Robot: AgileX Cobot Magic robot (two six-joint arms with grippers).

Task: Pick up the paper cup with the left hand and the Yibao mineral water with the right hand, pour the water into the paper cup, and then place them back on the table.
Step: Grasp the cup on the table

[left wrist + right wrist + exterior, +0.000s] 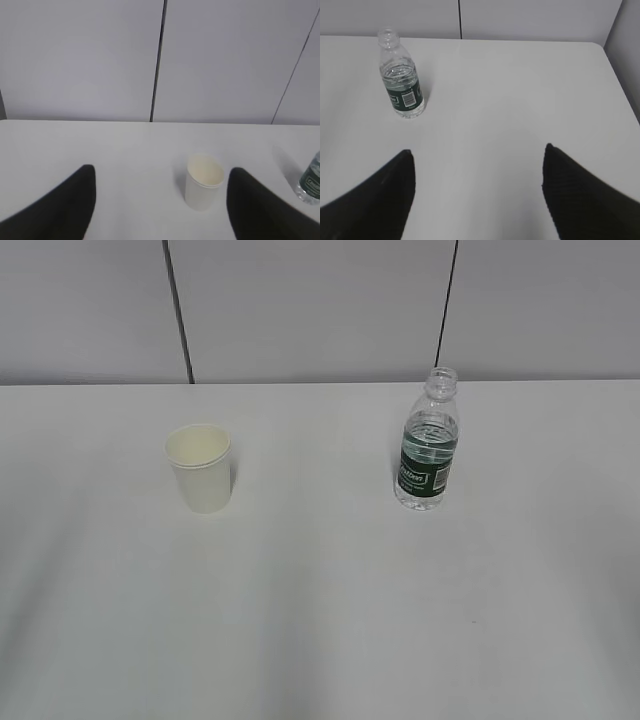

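The white table [320, 620] carries the capless Yibao mineral water [429, 440] at 2 o'clock and the paper cup [201, 468] at 10 o'clock, both upright, well apart. The left hand [160, 200] and the right hand [477, 190] hang with jaws spread, empty.

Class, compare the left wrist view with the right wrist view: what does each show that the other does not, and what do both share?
Only the left wrist view shows the paper cup, standing upright between the open left gripper fingers.

Only the right wrist view shows the whole Yibao mineral water, capless and partly filled, plus the table's right edge; the right gripper is open.

Both show the white table; the bottle appears in the left view only as a sliver at the right edge.
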